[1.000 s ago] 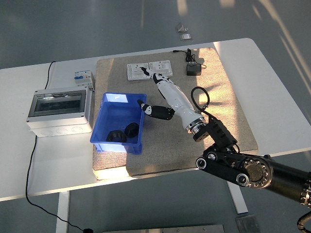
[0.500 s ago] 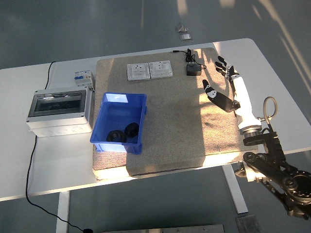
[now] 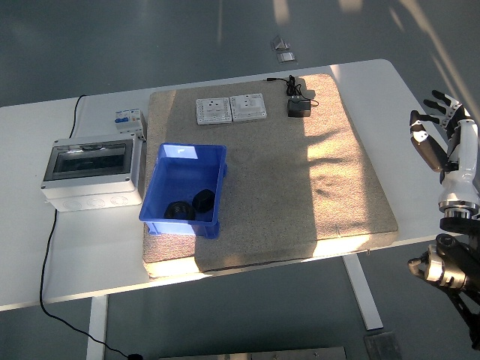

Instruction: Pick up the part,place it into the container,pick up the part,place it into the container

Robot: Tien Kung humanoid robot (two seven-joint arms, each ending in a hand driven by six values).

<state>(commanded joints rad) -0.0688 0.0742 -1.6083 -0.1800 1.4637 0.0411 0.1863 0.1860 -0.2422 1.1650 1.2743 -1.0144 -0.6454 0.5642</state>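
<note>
With both black parts (image 3: 189, 206) lying side by side in the near end of the blue container (image 3: 166, 178), the job looks finished, and the right hand (image 3: 439, 135) is raised at the table's right edge, well apart from the bin, fingers spread and holding nothing (the left arm is out of sight). What risk remains is small: if the arm swings back over the beige mat (image 3: 300, 180), it could clip the black adapter (image 3: 299, 108) and its cable, or the two white socket plates (image 3: 230, 109) at the far side. A low sweep might also nudge the bin off the mat's near-left corner, where it sits close to the edge.
</note>
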